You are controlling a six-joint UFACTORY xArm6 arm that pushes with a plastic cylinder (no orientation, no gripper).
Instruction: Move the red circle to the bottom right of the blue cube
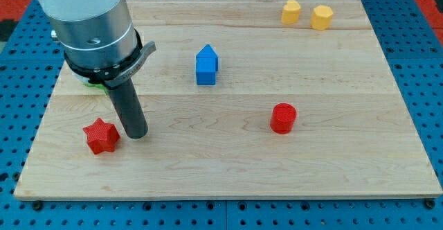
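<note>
Wooden board (228,167), pale, on blue pegboard surface (422,84); red patch of surface at view's top left corner.

Far left: red star block (101,136), flat on board near view's bottom left. Just right of it, my tip (137,134), end of straight dark rod, down on board. Tip just beside star's right side; contact not resolvable. No hand or jaws on this rig, rod only, so nothing to spread, press or pinch.

Above tip: large grey cylindrical arm housing (90,22) with dark collar, filling view's top left. Sliver of green block (92,85) at collar's lower left edge, mostly hidden, shape not readable.

Centre, upper half: blue cube (206,65), with separate blue triangle block just behind it, upright. Well apart from tip, up and to view's right of it.

Right of centre, lower: red circle (282,118), short cylinder, upright. Down and to view's right of blue cube, clear gap between the two. Well apart from tip, at roughly same height in view.

Top right: two yellow blocks near board's far edge, left yellow block (291,12) and right yellow block (322,16), close together, narrow gap. Exact shapes hard to read, both stubby and faceted.
</note>
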